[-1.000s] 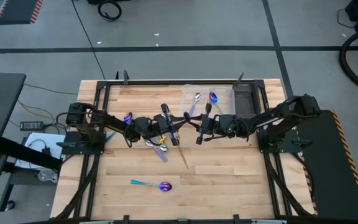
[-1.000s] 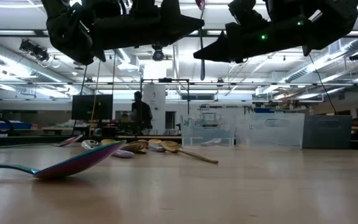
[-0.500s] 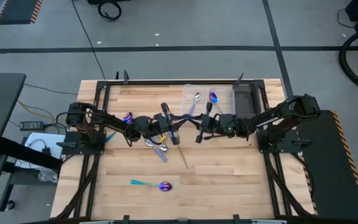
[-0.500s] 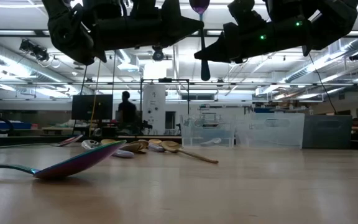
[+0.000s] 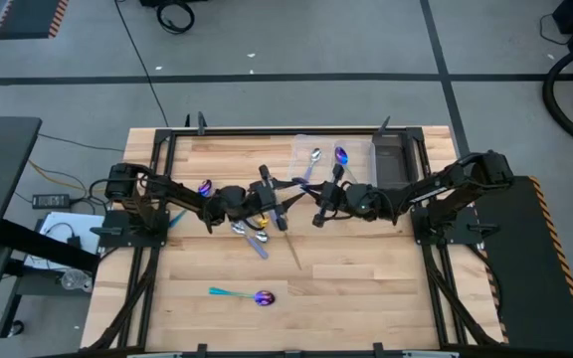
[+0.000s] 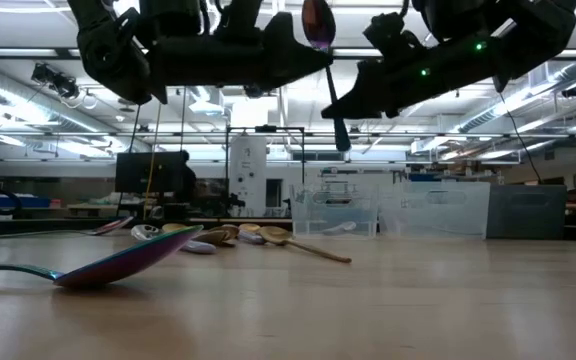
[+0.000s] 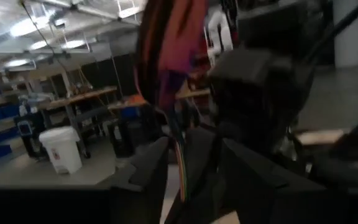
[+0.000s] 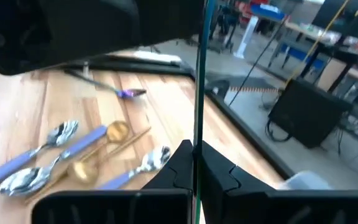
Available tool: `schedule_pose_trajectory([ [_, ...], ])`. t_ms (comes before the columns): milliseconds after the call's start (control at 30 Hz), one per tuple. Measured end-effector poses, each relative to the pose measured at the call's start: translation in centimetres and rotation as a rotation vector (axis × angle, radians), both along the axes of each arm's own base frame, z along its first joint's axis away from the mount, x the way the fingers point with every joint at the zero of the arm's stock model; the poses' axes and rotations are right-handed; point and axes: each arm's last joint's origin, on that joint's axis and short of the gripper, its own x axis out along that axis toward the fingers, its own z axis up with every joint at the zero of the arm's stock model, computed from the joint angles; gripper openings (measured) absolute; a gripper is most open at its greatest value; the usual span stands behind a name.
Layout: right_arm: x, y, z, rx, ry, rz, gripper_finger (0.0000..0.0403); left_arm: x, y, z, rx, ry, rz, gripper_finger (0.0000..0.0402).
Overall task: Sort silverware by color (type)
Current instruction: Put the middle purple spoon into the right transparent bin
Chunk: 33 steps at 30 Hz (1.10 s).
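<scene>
So the wooden surface point(image 5: 366, 288) is light planks with a black metal frame point(image 5: 157, 149) running round it. At the back sits a clear plastic compartment tray point(image 5: 318, 145), and just beside that is a dark grey bin point(image 5: 390, 156). Off one side on the grey floor there's a power brick point(image 5: 50, 200) with a yellow cable. Looking level across, you see the tray point(image 6: 335, 214) and bin point(image 6: 526, 211) along the far edge, with a person point(image 6: 182, 176) standing by dark monitors way back under the strip lights. There's also a white bucket point(image 7: 62, 149) near some benches.
</scene>
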Motion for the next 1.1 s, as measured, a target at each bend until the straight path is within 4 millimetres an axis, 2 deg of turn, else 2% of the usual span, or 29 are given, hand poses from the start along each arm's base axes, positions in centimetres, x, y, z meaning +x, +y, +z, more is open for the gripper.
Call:
schedule_pose_trajectory([
  [167,-0.8,0.0,-0.3,0.071,0.08,-0.017,0.0013,0.0,-0.1,-1.2,-0.046,0.149,-0.007,0.0173],
  [400,-2.4,-0.3,0.9,0.149,0.11,-0.053,0.0012,-1.2,-0.7,-0.5,-0.063,0.335,0.005,0.0168],
  [767,-5.7,-2.9,1.5,0.331,0.196,-0.226,0.0013,-3.7,-0.5,-0.4,-0.136,0.603,0.074,0.0167],
  [967,-6.5,-4.1,0.9,0.449,0.233,-0.286,0.0014,-4.3,-0.7,-1.0,-0.158,0.695,0.082,0.0167],
  [1100,-6.5,-4.8,1.6,0.5,0.274,-0.343,0.0014,-4.8,-0.8,-1.7,-0.167,0.766,0.091,0.0167],
])
